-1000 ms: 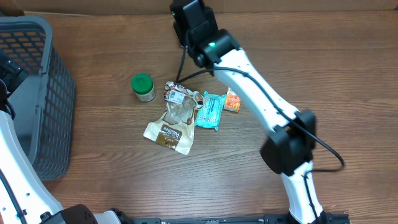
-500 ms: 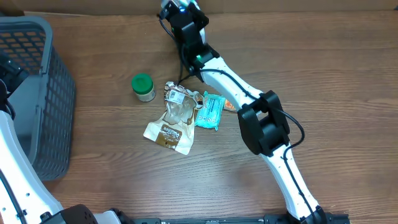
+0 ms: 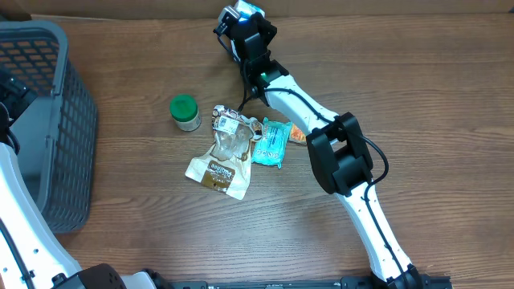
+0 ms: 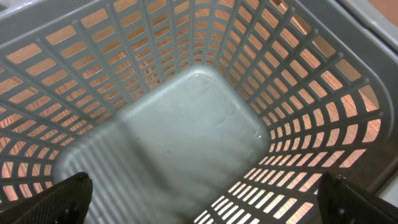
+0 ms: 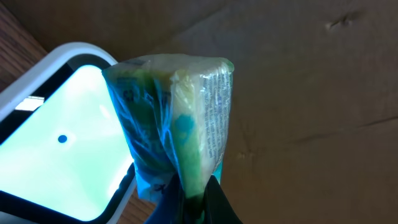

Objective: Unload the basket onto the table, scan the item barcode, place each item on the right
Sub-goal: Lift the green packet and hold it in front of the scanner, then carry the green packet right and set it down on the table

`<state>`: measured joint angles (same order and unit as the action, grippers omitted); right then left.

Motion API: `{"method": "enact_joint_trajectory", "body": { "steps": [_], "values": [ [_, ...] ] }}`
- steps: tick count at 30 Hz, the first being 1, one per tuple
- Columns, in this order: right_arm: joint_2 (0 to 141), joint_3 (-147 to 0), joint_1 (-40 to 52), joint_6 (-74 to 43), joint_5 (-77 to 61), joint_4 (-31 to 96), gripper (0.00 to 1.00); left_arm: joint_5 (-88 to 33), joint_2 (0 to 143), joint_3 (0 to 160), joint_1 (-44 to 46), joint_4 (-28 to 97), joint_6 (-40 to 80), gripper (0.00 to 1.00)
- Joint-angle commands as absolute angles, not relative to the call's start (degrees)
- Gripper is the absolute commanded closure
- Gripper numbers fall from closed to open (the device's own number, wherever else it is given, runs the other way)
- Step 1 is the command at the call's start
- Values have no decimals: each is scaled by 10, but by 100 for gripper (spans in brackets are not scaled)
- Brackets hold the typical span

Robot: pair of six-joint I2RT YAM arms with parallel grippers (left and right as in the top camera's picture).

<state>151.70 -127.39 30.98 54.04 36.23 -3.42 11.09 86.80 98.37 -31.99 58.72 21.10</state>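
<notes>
Right tool clamped on a clear-wrapped green and yellow packet, packet held upright just beside a glowing scanner window, cardboard behind, left tool spread wide apart over the inside of the grey basket

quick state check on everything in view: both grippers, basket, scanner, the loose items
left gripper: open, over the basket
right gripper: shut on the wrapped packet
wrapped packet: held up, near the scanner
scanner: window lit green
basket: empty
green-lidded jar: upright, lid on
brown pouch: lying flat
teal packet: lying flat
</notes>
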Motion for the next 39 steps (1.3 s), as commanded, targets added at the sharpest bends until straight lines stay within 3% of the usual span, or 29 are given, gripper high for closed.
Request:
{"method": "enact_joint_trajectory", "body": {
  "steps": [1,7,15,24,32,39],
  "values": [
    [1508,-1283,323,542,367,-37,96,109,870,995,-322,585,223,0],
    [1474,-1283,332,441,381,-22,96,109,870,995,-322,585,223,0],
    [1368,-1283,335,362,367,102,96,109,870,995,-322,585,223,0],
    [1208,-1283,331,117,157,411,96,109,870,995,-322,585,223,0],
    [1095,-1283,296,-141,133,703,96,109,870,995,-322,585,223,0],
    [1084,-1270,180,-272,128,900,96,109,870,995,-322,585,223,0]
  ]
}}
